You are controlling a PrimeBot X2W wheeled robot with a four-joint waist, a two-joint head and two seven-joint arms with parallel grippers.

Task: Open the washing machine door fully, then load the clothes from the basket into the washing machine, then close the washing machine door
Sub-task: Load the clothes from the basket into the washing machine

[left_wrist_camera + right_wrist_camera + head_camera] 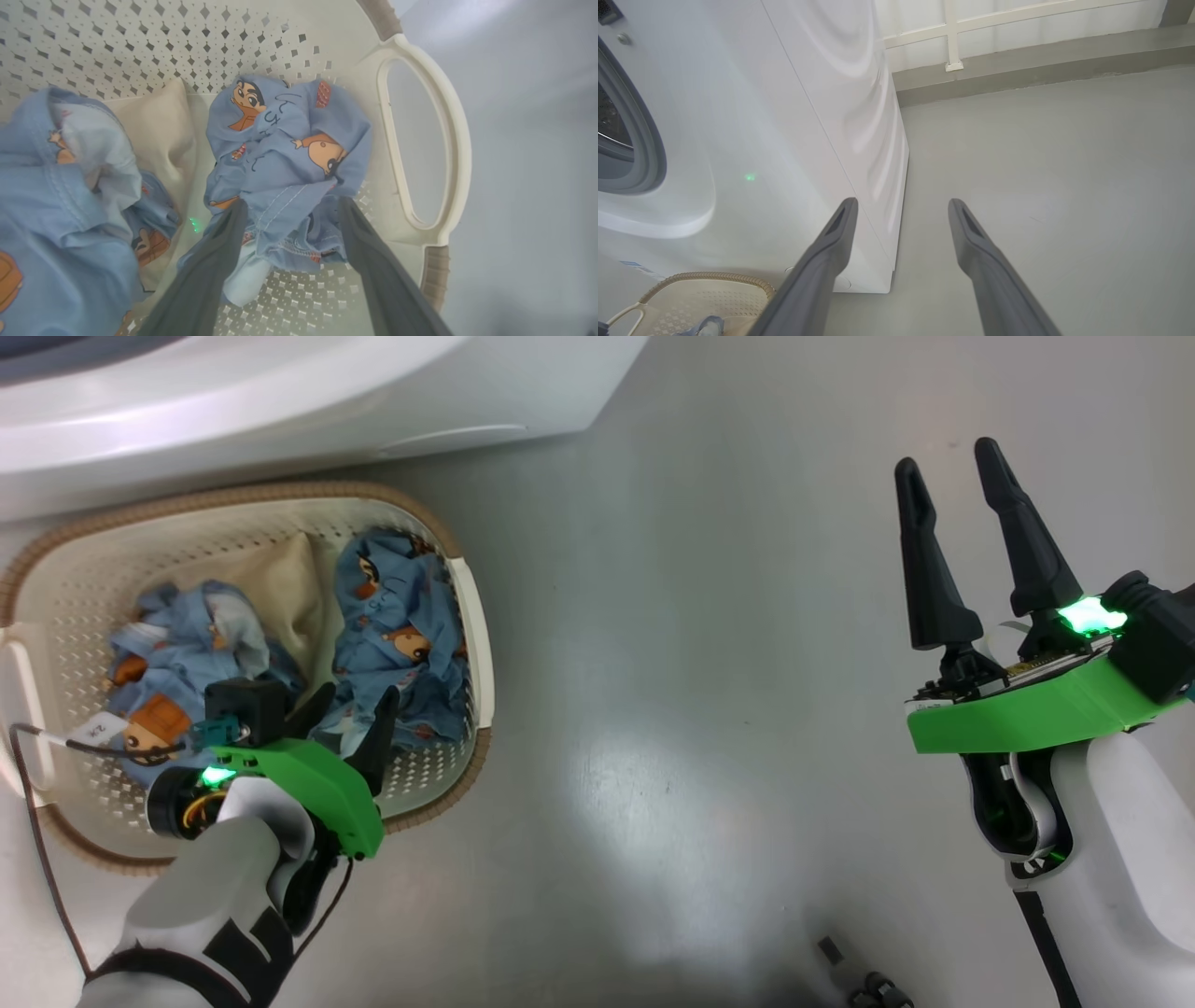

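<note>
Clothes (397, 616) lie in the basket (478, 653) before the washing machine (784, 116); its grey seal (644, 140) shows bare, so you may judge the door open; your left gripper (357, 695), fingers apart, straddles one blue bunch (289, 163), nothing clamped; right gripper (947, 455) spread over floor (700, 709); loading and closing remain.

Left gripper (292, 201): fingertips in plain view above the blue clothes (289, 158); contact beneath not discernible. Cream cloth (163, 121) left of the gripper largely covered by them. Washing machine (280, 392) beyond the gripper cut by the top edge. Small dark items (868, 985) back of the right gripper (948, 455): cropped, unidentifiable.
</note>
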